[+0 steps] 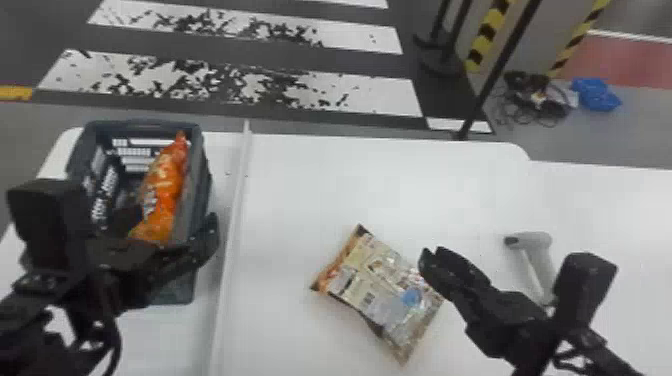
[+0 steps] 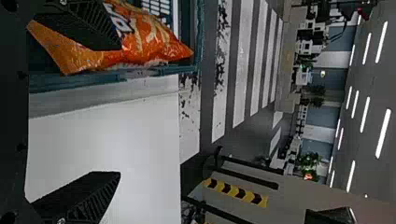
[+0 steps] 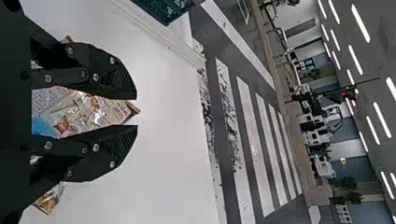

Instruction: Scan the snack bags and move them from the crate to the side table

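Has left claw (image 2: 119, 111) spread wide, gripping nothing, at orange bag (image 1: 164, 182) inside crate (image 1: 199, 180), presumably to grasp it. Holds right claw (image 3: 137, 112) partly open, empty, over pale bag (image 1: 372, 285), lying barcode-up on worktop (image 1: 400, 190), likely for scanner (image 1: 539, 245).
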